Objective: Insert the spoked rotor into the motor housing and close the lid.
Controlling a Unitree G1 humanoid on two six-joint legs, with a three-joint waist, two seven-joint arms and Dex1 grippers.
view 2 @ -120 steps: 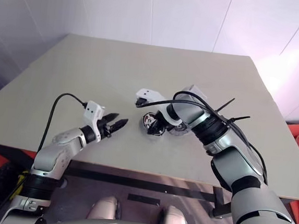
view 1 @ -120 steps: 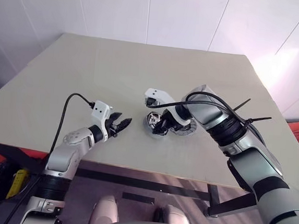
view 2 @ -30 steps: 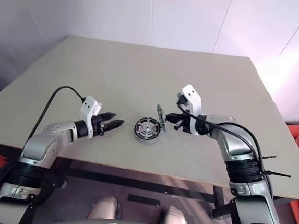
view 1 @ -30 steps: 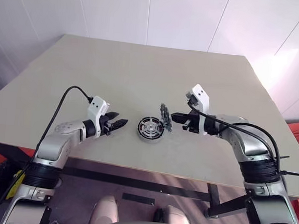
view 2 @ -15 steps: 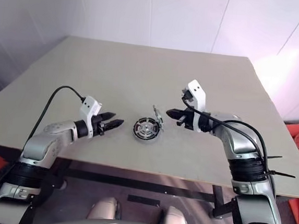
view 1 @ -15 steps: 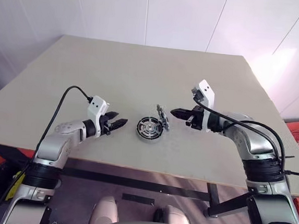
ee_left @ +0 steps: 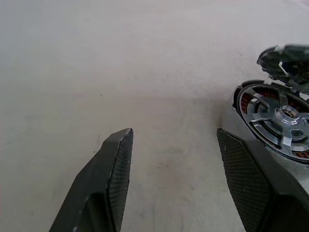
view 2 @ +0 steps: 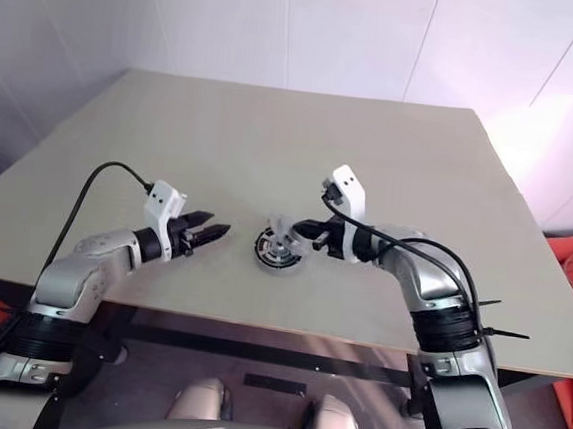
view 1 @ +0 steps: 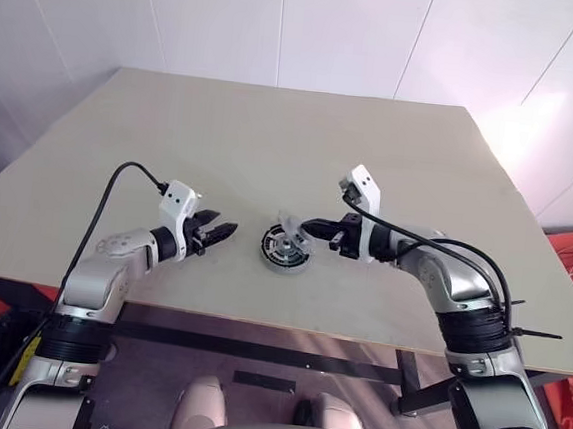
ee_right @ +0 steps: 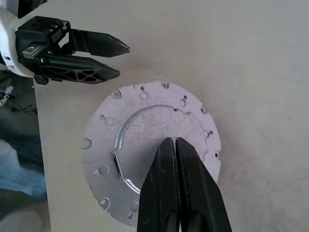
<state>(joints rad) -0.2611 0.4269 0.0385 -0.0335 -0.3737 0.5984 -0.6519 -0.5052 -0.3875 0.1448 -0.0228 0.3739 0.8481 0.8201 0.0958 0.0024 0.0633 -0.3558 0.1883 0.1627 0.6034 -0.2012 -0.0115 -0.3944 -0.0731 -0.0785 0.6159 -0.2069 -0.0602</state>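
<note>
Fingers of the right gripper (ee_right: pixel 175 145) pressed together, pushing on the outer face of the lid (ee_right: pixel 145 125), tilted just above the housing (view 1: pixel 285 251) on the bench (view 1: pixel 274 133). Rotor (ee_left: pixel 282 121) already seated inside the housing. Left gripper (view 1: pixel 214 234) spread and empty, just beside the housing. Lid nearer the right arm; probably lowered flat next.
</note>
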